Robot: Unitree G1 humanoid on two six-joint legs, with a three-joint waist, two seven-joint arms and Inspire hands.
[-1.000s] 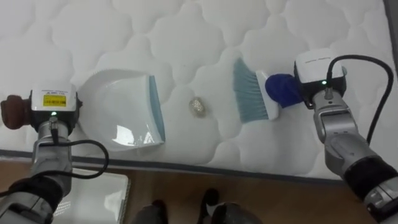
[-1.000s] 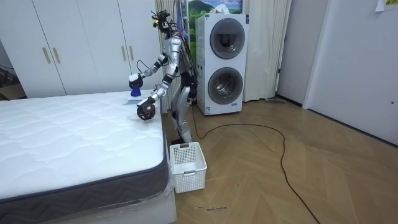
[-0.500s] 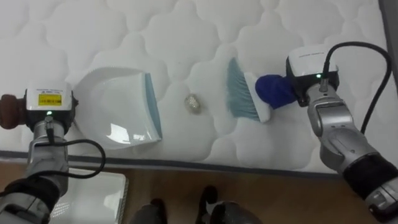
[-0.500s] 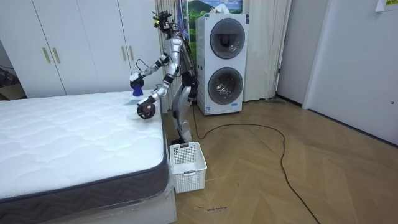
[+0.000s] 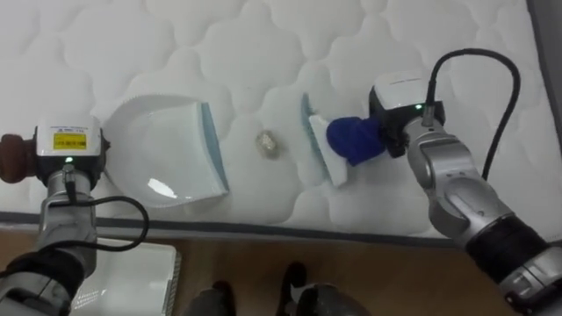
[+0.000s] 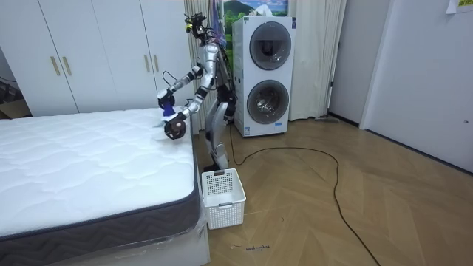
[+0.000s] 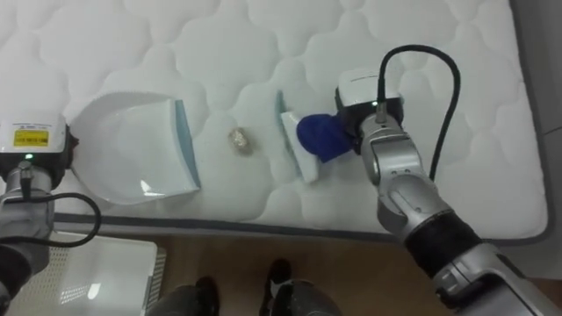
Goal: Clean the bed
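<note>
**One scrap left between dustpan and brush**

One small crumpled scrap (image 5: 267, 145) lies on the white quilted mattress (image 5: 263, 53), close to the edge where the robot stands. It sits between the two tools and touches neither.

To its left is a white dustpan (image 5: 162, 149), lying flat on the mattress with its blue lip turned toward the scrap. The left hand (image 5: 68, 145) is at the far end of the dustpan. A brown knob (image 5: 13, 158) sticks out past that hand on its other side. The fingers are hidden under the white casing on the back of the hand, so I cannot tell how they grip.

To the scrap's right is a brush (image 5: 327, 154), with a white head and pale blue bristles. It is tilted on the mattress, its bristle edge facing the scrap and just beside it. The brush's rounded blue handle (image 5: 351, 140) runs back to the right hand (image 5: 399, 101). That hand's fingers are covered in the same way, so I cannot tell their hold.

In the room view the robot stands by the side of the bed, in front of two stacked washing machines (image 6: 264, 74). Both arms reach out over the corner of the mattress. A white basket (image 6: 222, 196) stands on the wooden floor beside the bed.
</note>
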